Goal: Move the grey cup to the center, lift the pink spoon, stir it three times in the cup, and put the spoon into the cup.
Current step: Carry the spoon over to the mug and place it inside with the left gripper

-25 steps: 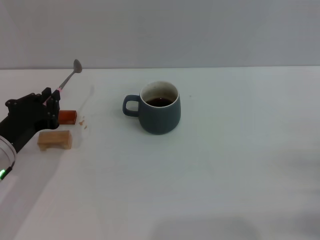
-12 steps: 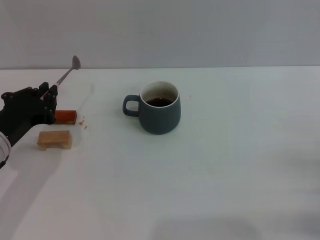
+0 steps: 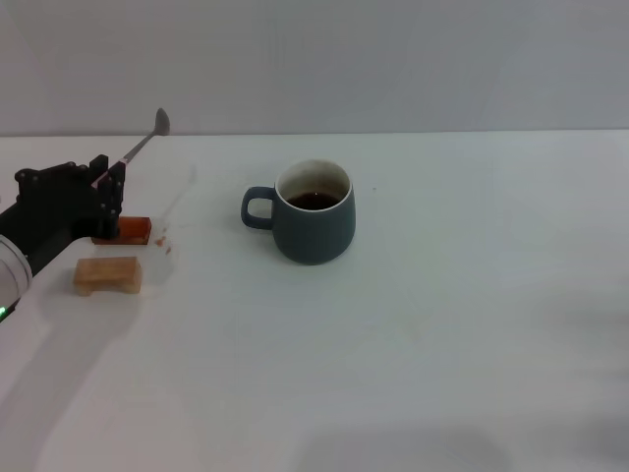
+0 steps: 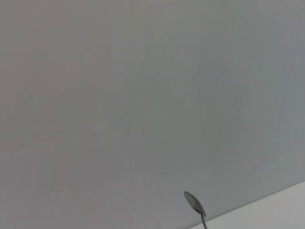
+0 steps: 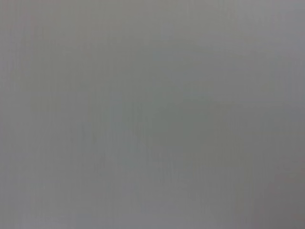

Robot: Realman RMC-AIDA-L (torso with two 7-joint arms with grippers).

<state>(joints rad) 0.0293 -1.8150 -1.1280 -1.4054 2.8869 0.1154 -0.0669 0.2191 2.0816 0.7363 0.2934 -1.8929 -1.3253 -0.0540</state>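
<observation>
Currently left claw [image 3: 106,187] grips the pink spoon [image 3: 138,150] by its handle tip; a loose pinch risks slippage before reaching the grey cup [image 3: 313,212].

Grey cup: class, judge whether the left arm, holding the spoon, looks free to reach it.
Probably yes. The left gripper grips the pink spoon well left of the grey cup, with only bare table between them.

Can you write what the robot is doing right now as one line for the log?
left gripper: holds pink spoon, bowl up, off table | grey cup: centre, liquid inside | right gripper: out of view | stirring: not begun
</observation>
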